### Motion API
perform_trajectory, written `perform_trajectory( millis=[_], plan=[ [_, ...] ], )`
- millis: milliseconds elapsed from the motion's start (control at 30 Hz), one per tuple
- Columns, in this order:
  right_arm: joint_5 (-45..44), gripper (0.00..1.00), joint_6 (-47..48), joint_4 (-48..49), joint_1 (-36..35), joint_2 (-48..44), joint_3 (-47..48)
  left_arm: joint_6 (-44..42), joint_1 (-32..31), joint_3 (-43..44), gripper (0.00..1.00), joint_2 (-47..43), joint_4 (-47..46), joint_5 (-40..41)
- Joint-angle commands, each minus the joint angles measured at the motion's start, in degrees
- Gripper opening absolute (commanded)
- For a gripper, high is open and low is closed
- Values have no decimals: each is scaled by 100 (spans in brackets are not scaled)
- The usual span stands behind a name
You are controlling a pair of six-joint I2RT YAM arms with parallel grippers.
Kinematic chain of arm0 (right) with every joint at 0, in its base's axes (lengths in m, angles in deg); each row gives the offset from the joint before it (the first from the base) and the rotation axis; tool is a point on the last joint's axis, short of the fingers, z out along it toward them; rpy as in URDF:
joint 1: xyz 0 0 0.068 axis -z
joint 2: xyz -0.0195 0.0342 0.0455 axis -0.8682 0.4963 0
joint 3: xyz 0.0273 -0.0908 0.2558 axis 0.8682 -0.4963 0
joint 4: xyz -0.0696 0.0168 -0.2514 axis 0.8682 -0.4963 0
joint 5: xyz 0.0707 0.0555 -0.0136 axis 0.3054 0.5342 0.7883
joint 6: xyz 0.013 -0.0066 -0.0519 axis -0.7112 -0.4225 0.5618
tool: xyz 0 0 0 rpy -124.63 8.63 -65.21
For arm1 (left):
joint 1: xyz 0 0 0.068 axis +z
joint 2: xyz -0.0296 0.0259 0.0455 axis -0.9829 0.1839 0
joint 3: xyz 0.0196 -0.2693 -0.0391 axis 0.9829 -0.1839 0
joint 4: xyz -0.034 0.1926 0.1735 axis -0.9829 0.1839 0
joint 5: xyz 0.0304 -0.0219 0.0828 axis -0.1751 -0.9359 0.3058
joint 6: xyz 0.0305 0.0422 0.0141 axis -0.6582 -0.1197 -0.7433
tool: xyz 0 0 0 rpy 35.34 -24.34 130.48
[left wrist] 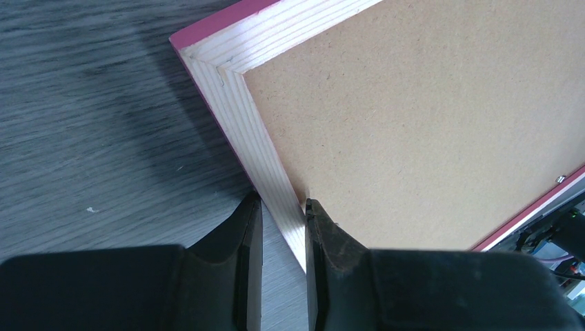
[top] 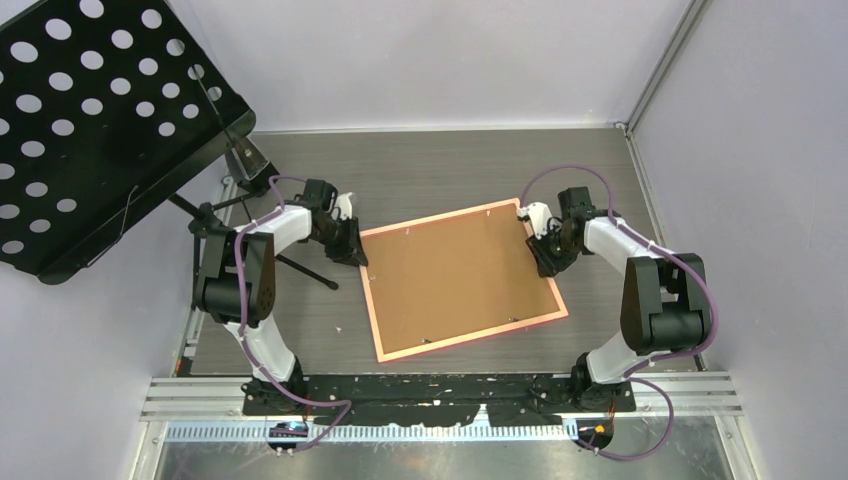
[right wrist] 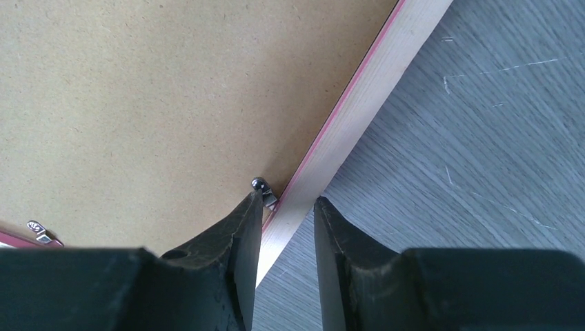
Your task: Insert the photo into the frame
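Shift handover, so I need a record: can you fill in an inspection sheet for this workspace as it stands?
Surface: grey wood-grain table, a few pale scratches and specks.
Job's things: thin pink-orange rectangular frame lies face down, brown board back up, small metal clips at its edges; photo not seen.
Clutter: nothing seen.
Grippers: left gripper clamped on the frame's left rail near its far corner; right gripper straddles the right rail by a clip, grip unclear.
Cables: purple cables loop along both arms.
Surroundings: black perforated music stand far left; pale walls.
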Motion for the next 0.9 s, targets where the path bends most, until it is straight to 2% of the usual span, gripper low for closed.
perform_trajectory(
  millis=[0, 167, 267, 333, 367, 433, 500, 867],
  plan=[
    [-125, 34, 117, 89, -14, -94, 175, -207, -30, 57, 21, 182, -40, -41],
    [-140, 32, 158, 48, -10, -104, 219, -208, -31, 54, 20, 185, -41, -42],
    [-133, 35, 146, 37, -16, -157, 226, -209, -30, 50, 20, 183, -46, -38],
    [-116, 44, 101, 46, -12, -218, 225, -207, -32, 54, 20, 179, -40, -42],
    [-103, 53, 52, 35, -11, -238, 229, -207, -30, 46, 20, 173, -45, -38],
    [-31, 63, -33, -2, -6, -286, 268, -207, -30, 49, 21, 171, -44, -32],
    [93, 66, -140, -42, -5, -313, 315, -199, -30, 38, 21, 162, -57, -36],
    [338, 63, -567, -195, 201, -193, 445, -198, -34, 31, 24, 144, -71, -19]
  ],
)
